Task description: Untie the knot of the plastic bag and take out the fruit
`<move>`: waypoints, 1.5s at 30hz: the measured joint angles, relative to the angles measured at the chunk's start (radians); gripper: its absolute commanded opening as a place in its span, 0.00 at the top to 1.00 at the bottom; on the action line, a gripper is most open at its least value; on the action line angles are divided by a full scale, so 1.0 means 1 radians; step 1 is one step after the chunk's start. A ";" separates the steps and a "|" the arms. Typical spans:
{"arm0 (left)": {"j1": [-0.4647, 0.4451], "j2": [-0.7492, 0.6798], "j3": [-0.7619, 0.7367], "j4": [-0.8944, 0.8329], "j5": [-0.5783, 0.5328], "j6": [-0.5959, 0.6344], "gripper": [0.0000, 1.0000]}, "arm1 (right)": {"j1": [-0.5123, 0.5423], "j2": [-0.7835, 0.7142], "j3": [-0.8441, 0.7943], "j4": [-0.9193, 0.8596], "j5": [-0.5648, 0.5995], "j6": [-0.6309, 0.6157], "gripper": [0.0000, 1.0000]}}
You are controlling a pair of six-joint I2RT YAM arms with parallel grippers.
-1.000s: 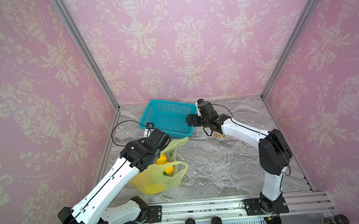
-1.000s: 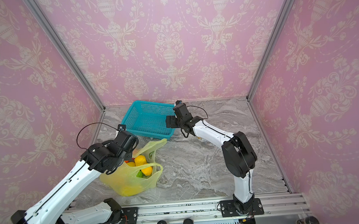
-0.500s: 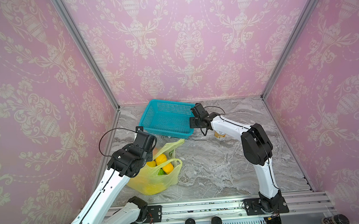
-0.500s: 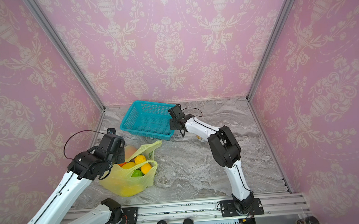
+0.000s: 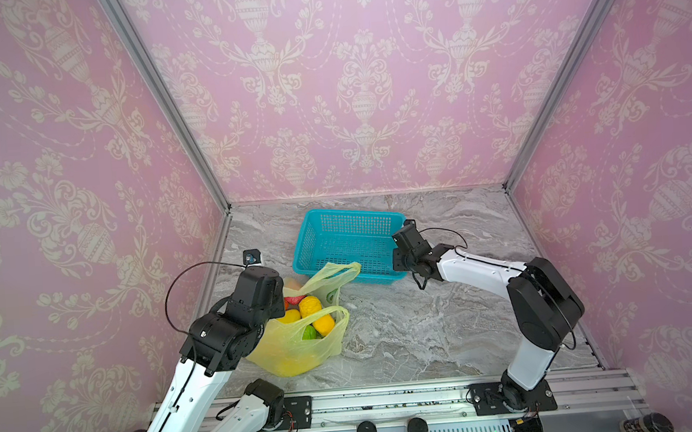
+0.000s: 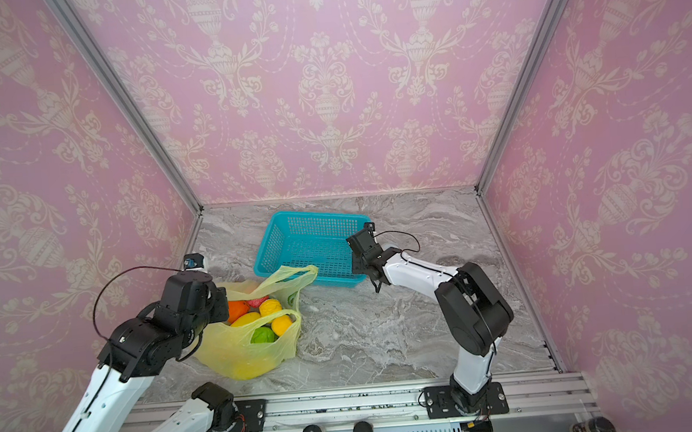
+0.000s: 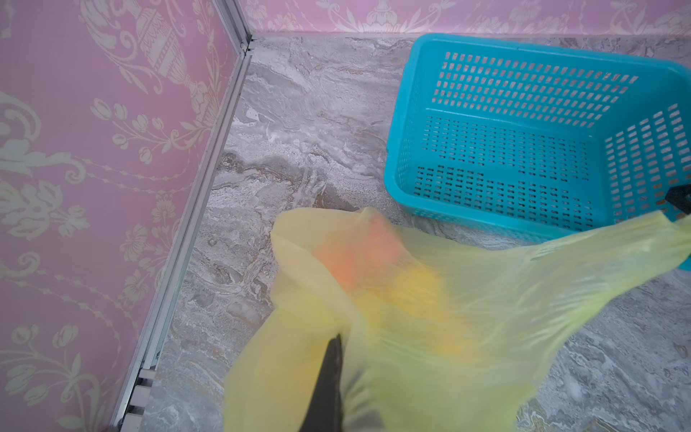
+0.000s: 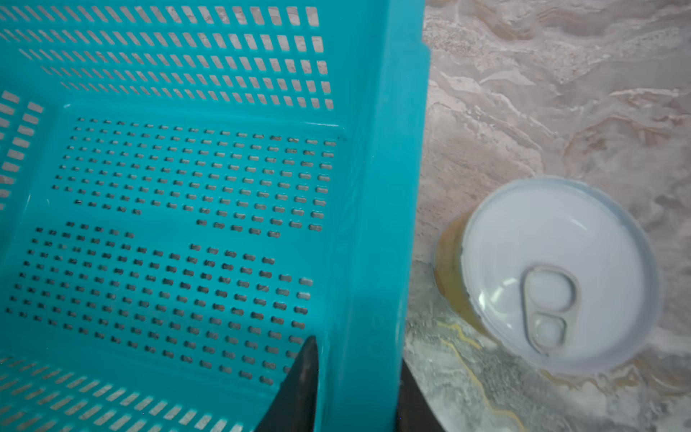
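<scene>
My left fingers (image 7: 331,377) are clamped on the thin pale-yellow plastic bag (image 5: 299,353), which stands open on the desk (image 5: 427,324). My right fingers (image 8: 299,381) straddle a wall of the teal perforated basket (image 8: 374,224) (gripping or not, I cannot tell).

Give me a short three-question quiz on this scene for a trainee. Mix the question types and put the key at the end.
1. True or false: the plastic bag lies inside the basket.
2. Where is the right gripper? A, astride the basket's side wall; B, flat on the basket's floor; C, under the basket.
3. Fill in: the left gripper is shut on the thin film of the ____.

Key: 1 false, it sits on the table in front of the basket; 2 A; 3 plastic bag.
</scene>
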 measured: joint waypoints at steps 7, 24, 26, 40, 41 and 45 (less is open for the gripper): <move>0.000 -0.042 -0.032 0.020 -0.002 -0.001 1.00 | 0.126 -0.172 -0.216 0.082 0.058 0.079 0.78; 0.000 -0.064 -0.056 0.051 0.079 0.006 1.00 | 0.369 -0.729 -0.441 0.187 0.169 -0.042 0.54; 0.000 -0.071 -0.060 0.053 0.080 0.008 1.00 | 0.423 -0.739 -0.440 0.227 0.163 -0.084 0.54; 0.001 -0.078 -0.061 0.062 0.102 0.012 1.00 | 0.490 -0.233 -0.135 0.314 -0.095 -0.181 0.61; 0.001 -0.078 -0.061 0.063 0.102 0.012 1.00 | 0.491 -0.211 -0.117 0.314 -0.109 -0.181 0.61; 0.001 -0.078 -0.061 0.065 0.102 0.014 1.00 | 0.502 -0.138 -0.063 0.314 -0.151 -0.180 0.61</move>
